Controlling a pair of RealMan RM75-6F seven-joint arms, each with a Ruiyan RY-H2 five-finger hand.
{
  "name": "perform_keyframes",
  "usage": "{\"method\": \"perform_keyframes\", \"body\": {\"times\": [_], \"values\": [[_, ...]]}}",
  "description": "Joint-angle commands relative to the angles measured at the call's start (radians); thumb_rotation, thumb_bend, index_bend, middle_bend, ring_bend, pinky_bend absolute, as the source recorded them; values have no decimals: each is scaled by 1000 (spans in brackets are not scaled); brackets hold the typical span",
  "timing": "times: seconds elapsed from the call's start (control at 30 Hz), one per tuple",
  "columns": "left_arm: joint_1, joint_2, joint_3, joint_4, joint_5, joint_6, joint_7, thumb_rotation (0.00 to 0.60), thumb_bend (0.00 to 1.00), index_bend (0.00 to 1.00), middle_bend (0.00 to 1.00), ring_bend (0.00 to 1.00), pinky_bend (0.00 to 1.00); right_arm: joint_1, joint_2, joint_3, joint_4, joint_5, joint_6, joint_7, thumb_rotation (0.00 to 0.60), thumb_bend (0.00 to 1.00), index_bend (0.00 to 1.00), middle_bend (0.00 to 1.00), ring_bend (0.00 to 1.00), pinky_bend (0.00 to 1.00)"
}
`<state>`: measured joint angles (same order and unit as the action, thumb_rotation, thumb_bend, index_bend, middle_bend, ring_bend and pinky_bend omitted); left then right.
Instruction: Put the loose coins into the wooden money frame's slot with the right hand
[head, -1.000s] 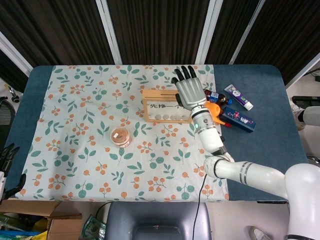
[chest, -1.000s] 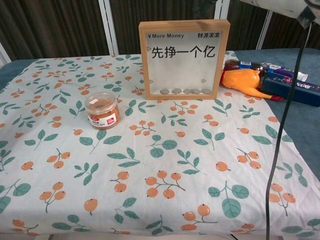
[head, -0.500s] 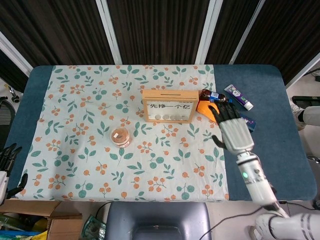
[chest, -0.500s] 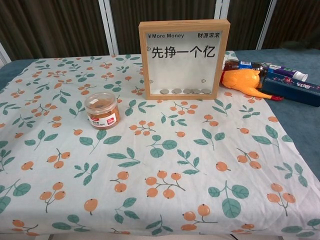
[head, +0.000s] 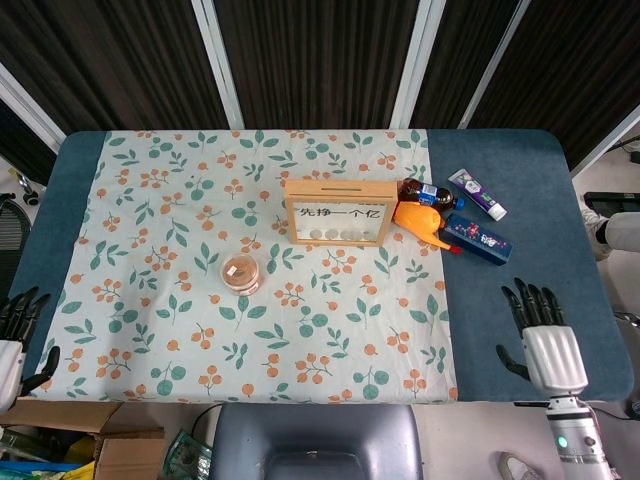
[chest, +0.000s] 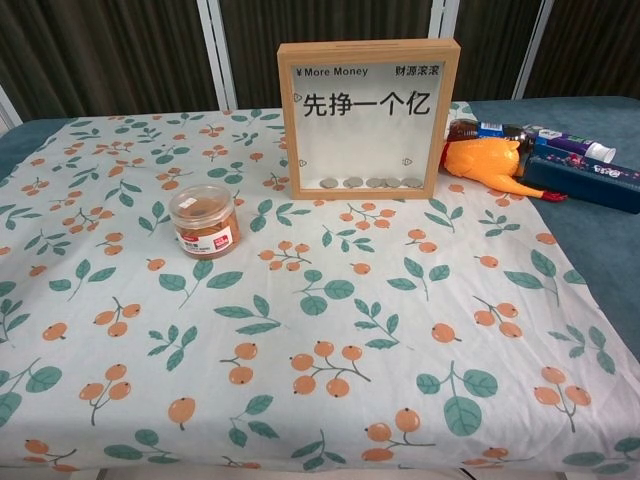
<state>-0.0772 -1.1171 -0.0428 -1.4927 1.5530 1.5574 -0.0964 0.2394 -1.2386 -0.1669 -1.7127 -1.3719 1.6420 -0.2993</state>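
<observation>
My right hand (head: 549, 345) hangs empty with fingers spread over the bare blue edge of the counter (head: 520, 160), well apart from the work, and my left hand (head: 14, 335) sits likewise empty and spread off the near left corner. The wooden money frame (head: 338, 212) stands upright on the floral cloth (head: 200, 330), its slot on top for dropping from above. Several coins (chest: 370, 183) lie in a row behind its glass; I see no loose ones left, so I judge the job finished. A small jar (head: 240, 272) sits nearby.
</observation>
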Motion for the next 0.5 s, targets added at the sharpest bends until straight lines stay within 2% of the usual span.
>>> {"method": "perform_keyframes", "body": {"times": [0.03, 0.23, 0.5], "values": [[-1, -3, -5, -2, -8, -2, 8, 600, 452, 0, 0, 0, 0, -22, 10, 8, 4, -23, -17, 38, 600, 399, 54, 36, 0, 0], [-1, -6, -6, -6, -12, -4, 22, 600, 452, 0, 0, 0, 0, -44, 13, 46, 7, -23, -32, 33, 600, 398, 56, 35, 0, 0], [2, -5, 2, -13, -1, 0, 35, 600, 455, 0, 0, 0, 0, -64, 14, 68, 9, -58, -56, 34, 600, 398, 58, 34, 0, 0]]}}
